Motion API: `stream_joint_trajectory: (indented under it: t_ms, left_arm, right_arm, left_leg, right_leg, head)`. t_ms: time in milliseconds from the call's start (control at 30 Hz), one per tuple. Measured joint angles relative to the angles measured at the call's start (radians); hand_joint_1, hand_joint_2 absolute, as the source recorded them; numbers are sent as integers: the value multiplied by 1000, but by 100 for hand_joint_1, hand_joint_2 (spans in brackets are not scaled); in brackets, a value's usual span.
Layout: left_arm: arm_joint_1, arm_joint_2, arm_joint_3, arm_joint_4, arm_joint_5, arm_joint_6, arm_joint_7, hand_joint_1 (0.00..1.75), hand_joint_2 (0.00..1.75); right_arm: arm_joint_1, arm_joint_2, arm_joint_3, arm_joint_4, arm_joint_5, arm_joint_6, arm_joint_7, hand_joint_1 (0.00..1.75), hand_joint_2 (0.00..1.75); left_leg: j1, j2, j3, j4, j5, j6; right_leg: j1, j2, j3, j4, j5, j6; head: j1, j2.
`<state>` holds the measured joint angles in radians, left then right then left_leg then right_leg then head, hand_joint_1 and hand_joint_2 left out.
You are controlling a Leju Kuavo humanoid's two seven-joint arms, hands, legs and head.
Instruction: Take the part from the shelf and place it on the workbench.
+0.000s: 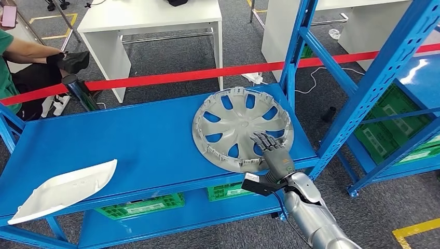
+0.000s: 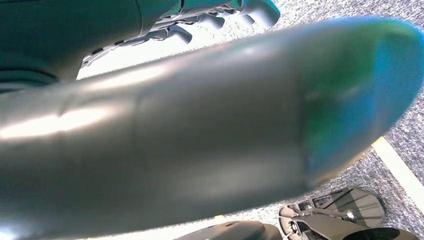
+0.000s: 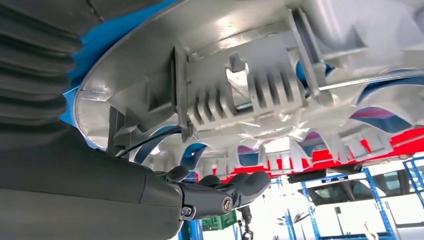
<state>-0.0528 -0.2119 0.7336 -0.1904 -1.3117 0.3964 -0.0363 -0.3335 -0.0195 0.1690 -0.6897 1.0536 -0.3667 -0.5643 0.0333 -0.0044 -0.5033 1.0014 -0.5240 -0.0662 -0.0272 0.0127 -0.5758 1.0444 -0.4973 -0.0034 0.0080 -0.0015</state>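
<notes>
1. The round silver-grey plastic wheel cover with open spokes (image 1: 243,128) lies hollow side up on the blue metal shelf (image 1: 135,145), near the shelf's front right corner.
2. The right robot hand (image 1: 270,148) reaches in over the cover's near rim, its dark fingers (image 1: 264,139) spread on the inner face; in the right wrist view the fingers (image 3: 220,192) lie under the ribbed rim (image 3: 240,95), apart and not yet closed round it.
3. The left robot hand (image 2: 150,135) hangs low over grey carpet; the view is blurred and too close, so I cannot tell how its fingers stand.
4. To do this step well, the fingers should probably hook firmly over the rim between two clips before lifting, since a wide, light disc held at one edge may tilt or slide.
5. A white curved plastic panel (image 1: 62,189) lies at the shelf's front left, well apart from the cover.
6. Green crates (image 1: 140,206) sit on the level below.
7. A red barrier tape (image 1: 171,78) runs behind the shelf, with white tables (image 1: 150,23) beyond and a seated person (image 1: 21,67) at the far left.
</notes>
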Motion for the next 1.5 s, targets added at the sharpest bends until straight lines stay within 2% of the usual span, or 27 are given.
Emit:
stream_joint_trajectory:
  t_ms: [67, 200, 1300, 1433, 1500]
  left_arm:
    - [0, -1, 0, 0, 0, 0, -2, 0, 0]
    - [0, -5, 0, 0, 1, 0, -7, 0, 0]
    - [-1, -9, 4, 0, 10, 21, -34, 0, 0]
    - [-1, -11, 4, 0, -14, 56, -9, 0, 175]
    - [-1, -12, 3, 0, -21, 91, 5, 0, 175]
  right_arm:
    - [-2, 0, 0, 0, 0, 1, 0, 1, 175]
    - [-6, 0, 0, 0, 1, 7, 3, 175, 175]
    - [-15, -7, 44, -6, 36, 20, 34, 175, 175]
    - [-15, -8, 45, -6, 41, 14, 37, 175, 175]
    - [-14, -8, 45, -7, 45, 11, 39, 175, 175]
  left_leg:
    - [0, 0, 1, 0, 0, 1]
    - [0, 0, 2, 1, -1, 1]
    - [-1, -1, 1, 1, -1, 5]
    - [-1, -1, 2, 1, -1, 5]
    - [-1, -1, 2, 1, -1, 5]
  right_leg:
    - [0, 0, 1, 0, 0, 0]
    - [0, 0, 3, -1, 0, 1]
    - [0, -1, 5, -5, 1, 6]
    - [0, -1, 5, -5, 1, 6]
    - [0, -1, 5, -5, 1, 6]
  head:
    - [0, 0]
    - [0, 0]
    - [0, 0]
    - [0, 0]
    - [0, 0]
